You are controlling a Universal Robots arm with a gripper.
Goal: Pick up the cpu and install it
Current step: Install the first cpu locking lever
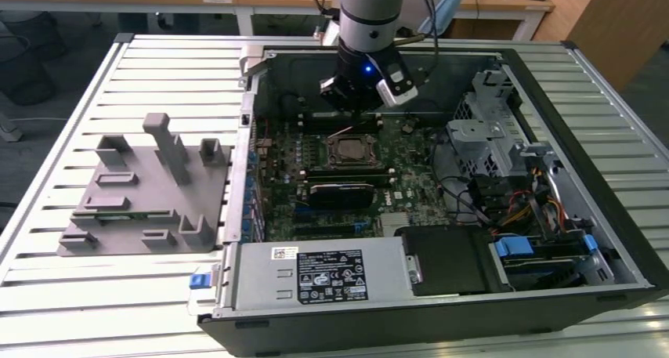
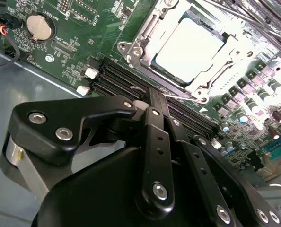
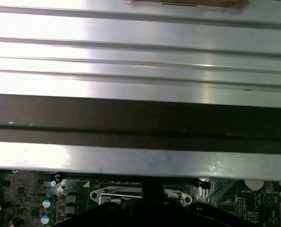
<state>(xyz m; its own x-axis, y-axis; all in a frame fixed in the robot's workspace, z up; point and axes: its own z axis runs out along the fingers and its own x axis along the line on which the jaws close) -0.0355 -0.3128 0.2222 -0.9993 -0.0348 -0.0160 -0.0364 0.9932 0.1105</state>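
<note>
cpu (image 2: pixel 188 43) seated in motherboard socket (image 2: pixel 145 45), gripper (image 1: pixel 361 99) just above and beside, apparently closed, empty

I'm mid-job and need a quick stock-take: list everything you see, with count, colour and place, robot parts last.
computer case: one, black, open, on the slatted metal table.
circuit board: one, green, inside the case.
socket frame: one, dark, mid-board, its thin lever raised.
cpu: one, silvery, seated in the socket frame in the second wrist view.
coin battery: one, silver, on the board.
power supply: one, grey with a black label, at the case's near edge.
drive cage: one, grey metal, at the exterior view's right.
plastic tray: one, grey, upright posts, on the table at the exterior view's left.
arm: one, silver-grey.
tool: one, black, above the board just beyond the socket.
</note>
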